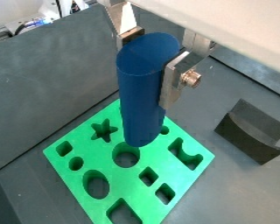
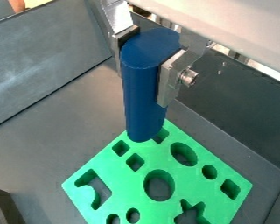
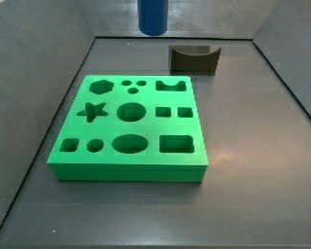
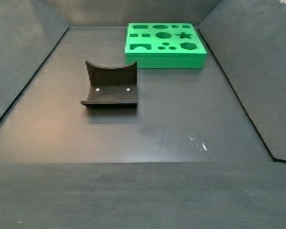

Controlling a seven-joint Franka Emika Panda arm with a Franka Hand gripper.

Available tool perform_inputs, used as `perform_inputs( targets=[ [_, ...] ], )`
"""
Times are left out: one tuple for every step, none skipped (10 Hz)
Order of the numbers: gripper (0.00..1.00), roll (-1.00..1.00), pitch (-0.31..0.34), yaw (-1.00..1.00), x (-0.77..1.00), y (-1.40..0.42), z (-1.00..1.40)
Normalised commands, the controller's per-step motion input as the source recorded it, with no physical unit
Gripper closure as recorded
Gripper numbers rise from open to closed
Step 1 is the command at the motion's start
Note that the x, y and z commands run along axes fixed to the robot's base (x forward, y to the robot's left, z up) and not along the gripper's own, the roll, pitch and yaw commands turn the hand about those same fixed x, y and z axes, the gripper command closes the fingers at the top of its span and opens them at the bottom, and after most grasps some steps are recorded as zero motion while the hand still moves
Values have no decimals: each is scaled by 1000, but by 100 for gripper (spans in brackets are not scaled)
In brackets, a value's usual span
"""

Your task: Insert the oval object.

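The oval object [image 1: 145, 87] is clamped upright in the gripper [image 1: 154, 83]. The green block [image 1: 130, 166] is seen below the gripper

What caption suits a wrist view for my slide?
Gripper holds the blue oval peg upright above the green block.

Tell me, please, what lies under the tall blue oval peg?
The green block with cut-outs lies below the gripper-held tall blue oval peg; the peg hides the cut-outs directly beneath.
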Motion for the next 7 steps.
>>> perform_inputs(
  targets=[
    [100, 0, -9, -866, 0, -254, -17],
    [100, 0, -20, -1000, 0, 0, -77],
    [100, -36, -67, -1000, 0, 0, -266],
    [100, -36, -169, -1000, -69, -20, -594],
    [100, -33, -174, -1000, -89, -23, -643],
    [100, 0, -160, -863, -100, -271, -700],
    [100, 0, -186, -797, -131, -383, -789]
  ],
)
